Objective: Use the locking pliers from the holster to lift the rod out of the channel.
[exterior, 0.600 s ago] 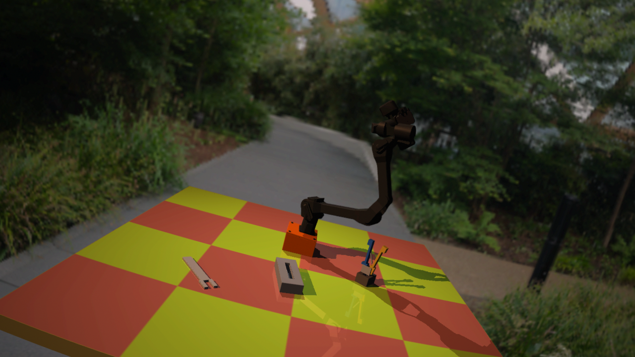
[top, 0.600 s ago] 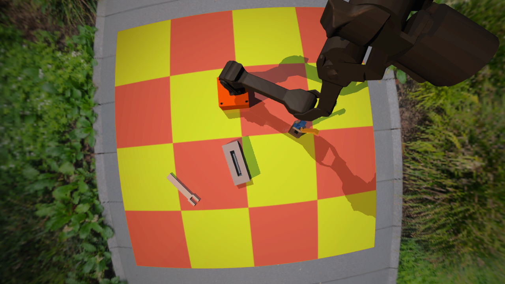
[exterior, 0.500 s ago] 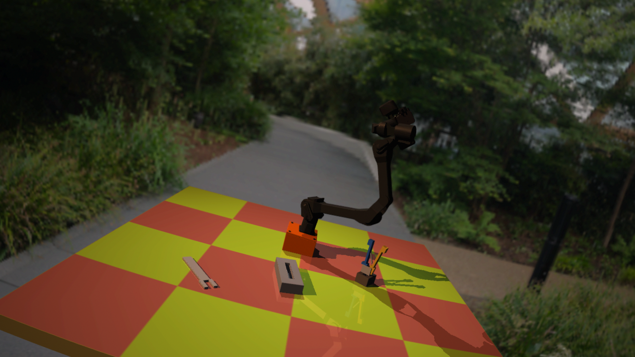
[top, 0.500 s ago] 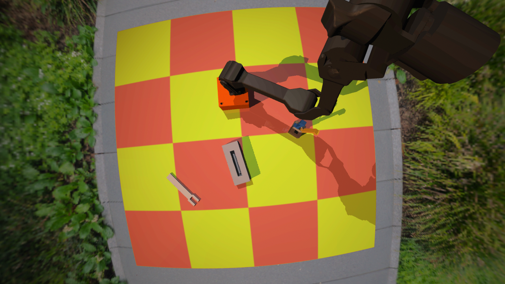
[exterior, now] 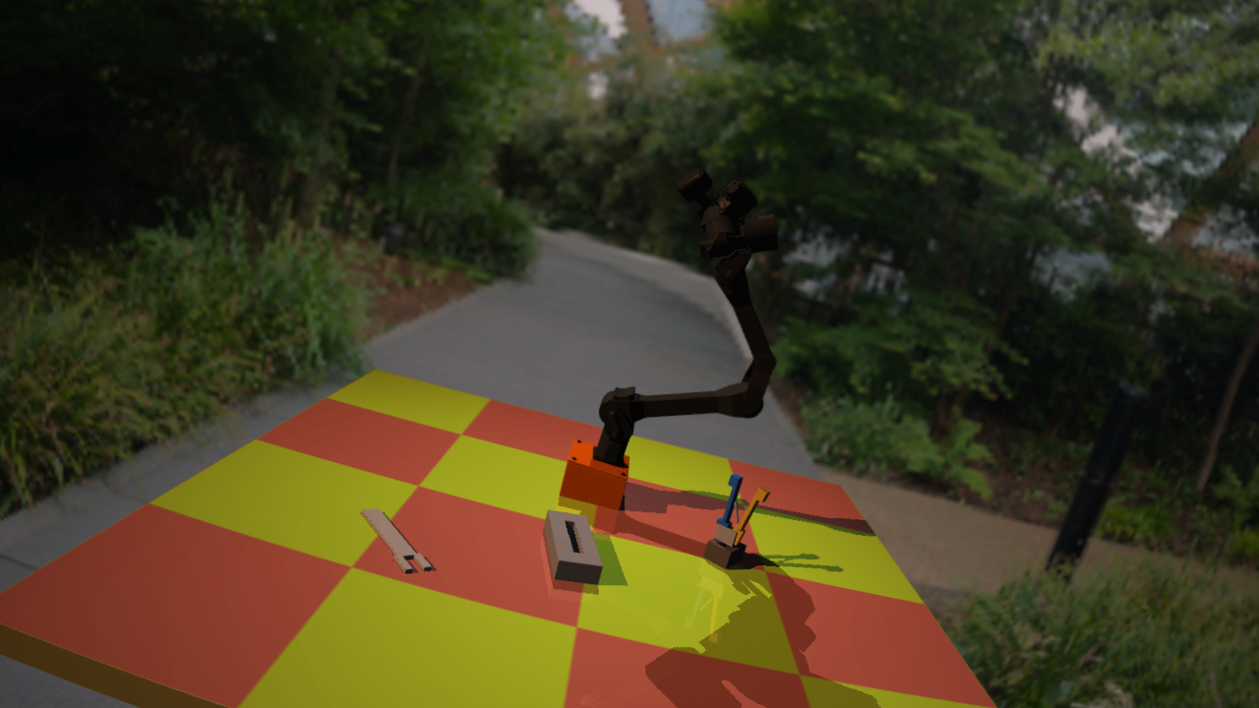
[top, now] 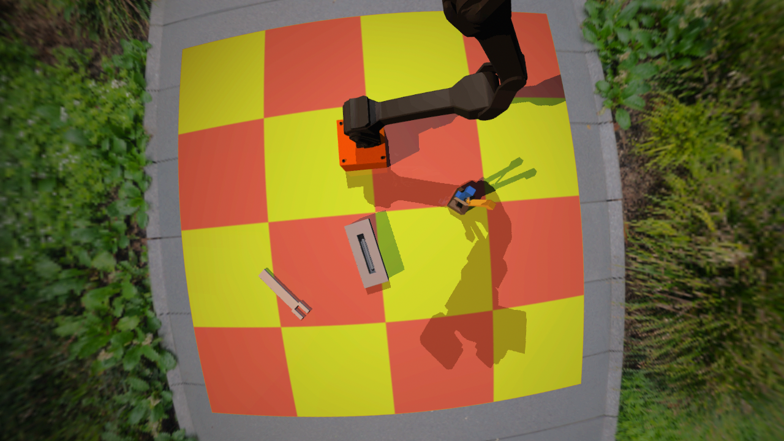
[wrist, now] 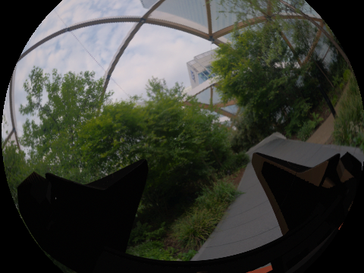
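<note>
Rod (top: 367,253) lies down in the slot of the grey channel block (top: 382,268) (exterior: 580,571), sunk below its top face; only the overhead view shows it. Block sits on the checkered board (top: 334,372) (exterior: 475,651), between the holster and a pale fork-ended bar (top: 280,289) (exterior: 387,533).

Locking pliers (top: 482,203) (exterior: 749,514) stand in the dark holster (top: 456,206) (exterior: 723,554), handles up and splayed, one blue, one orange. Orange leans out further.

Gripper (wrist: 202,162) spread about as wide as it goes, nothing between its fingers. Arm (top: 416,105) (exterior: 687,404) carries it high, well apart from the pliers; wrist view shows trees and path, no tool.

Step in hand, as I judge it: fetching the pliers. Best done by turning the wrist down first, while high, then bringing the fingers over the holster, one outside each handle, squaring them to the splay. Keep the full spread until both handles are inside. Close lightly, enough to carry; a hard squeeze could lock the jaws early. Draw straight up along the holster before heading for the slot.
</note>
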Robot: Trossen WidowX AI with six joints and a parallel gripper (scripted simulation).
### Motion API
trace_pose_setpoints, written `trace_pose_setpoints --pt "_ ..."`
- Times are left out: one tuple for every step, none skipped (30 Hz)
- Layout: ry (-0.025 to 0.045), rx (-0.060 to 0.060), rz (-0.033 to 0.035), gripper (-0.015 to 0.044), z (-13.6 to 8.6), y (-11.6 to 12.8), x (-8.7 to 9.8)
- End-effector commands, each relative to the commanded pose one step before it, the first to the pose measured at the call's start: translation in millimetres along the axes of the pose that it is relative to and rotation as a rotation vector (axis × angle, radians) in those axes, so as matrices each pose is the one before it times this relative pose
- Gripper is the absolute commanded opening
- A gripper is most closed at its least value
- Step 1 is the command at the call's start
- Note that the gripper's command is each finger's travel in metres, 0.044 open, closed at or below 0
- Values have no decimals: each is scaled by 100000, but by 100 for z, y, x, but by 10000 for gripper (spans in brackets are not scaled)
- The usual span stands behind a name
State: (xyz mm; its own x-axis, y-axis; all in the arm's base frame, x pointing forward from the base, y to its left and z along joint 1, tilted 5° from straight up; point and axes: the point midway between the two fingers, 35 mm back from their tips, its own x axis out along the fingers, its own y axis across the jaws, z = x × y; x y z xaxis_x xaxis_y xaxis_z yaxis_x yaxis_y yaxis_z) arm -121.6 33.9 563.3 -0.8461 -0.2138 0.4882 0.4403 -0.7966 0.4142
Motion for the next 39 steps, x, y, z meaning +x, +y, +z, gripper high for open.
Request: trace_pose_setpoints --pt "8895 4382 27287 440 -4424 6557 492" --pt "1876 1584 6505 440 -930 1451 220" --pt "1847 1629 6480 440 -916 1448 196" --pt "1824 1673 6470 440 -903 1448 174" --pt "1840 1750 6601 440 -911 1482 155" --pt "1786 1753 6473 440 -883 1458 134" --pt "1776 1793 6502 440 -877 1471 117" --pt "1794 1857 6631 440 -885 1507 102" --pt "1794 1898 6687 440 -883 1527 88" --pt "1770 1907 6648 440 -870 1526 74" --pt "1753 1917 6629 440 -860 1530 62" --pt "1750 1936 6653 440 -857 1544 52" --pt "1748 1949 6675 440 -854 1558 43" --pt "1733 1942 6638 440 -844 1559 35" --pt "1722 1933 6607 440 -836 1561 29" --pt "1731 1939 6642 440 -838 1579 25" --pt "1737 1935 6654 440 -837 1591 21" --pt "1725 1906 6588 440 -828 1585 19" --pt "1718 1876 6529 440 -821 1579 18" --pt "1733 1864 6543 440 -823 1592 18" --pt "1737 1834 6503 440 -820 1591 20" --pt "1737 1796 6439 440 -815 1583 22" --pt "1554 2253 6702 440 -766 1634 0" --pt "1590 2215 6641 440 -772 1625 6" --pt "1637 2189 6621 440 -782 1626 12" --pt "1687 2152 6585 440 -793 1623 18" --pt "1864 1820 6359 440 -836 1584 42" --pt "1983 1585 6196 440 -865 1556 60" --pt "2043 1506 6172 440 -880 1558 70" --pt "2087 1468 6180 440 -891 1565 79" --pt "2113 1423 6142 440 -896 1560 87" --pt "2141 1380 6101 440 -900 1554 96" --pt "2244 1191 5964 440 -924 1528 113" --pt "2261 1143 5907 440 -924 1517 122" --pt "2275 1093 5837 440 -923 1502 131" --pt "2213 1009 5570 440 -891 1435 137" --pt "1494 652 3699 440 -599 952 108" --pt "706 300 1731 440 -282 445 57" --pt "153 64 374 440 -61 96 13"
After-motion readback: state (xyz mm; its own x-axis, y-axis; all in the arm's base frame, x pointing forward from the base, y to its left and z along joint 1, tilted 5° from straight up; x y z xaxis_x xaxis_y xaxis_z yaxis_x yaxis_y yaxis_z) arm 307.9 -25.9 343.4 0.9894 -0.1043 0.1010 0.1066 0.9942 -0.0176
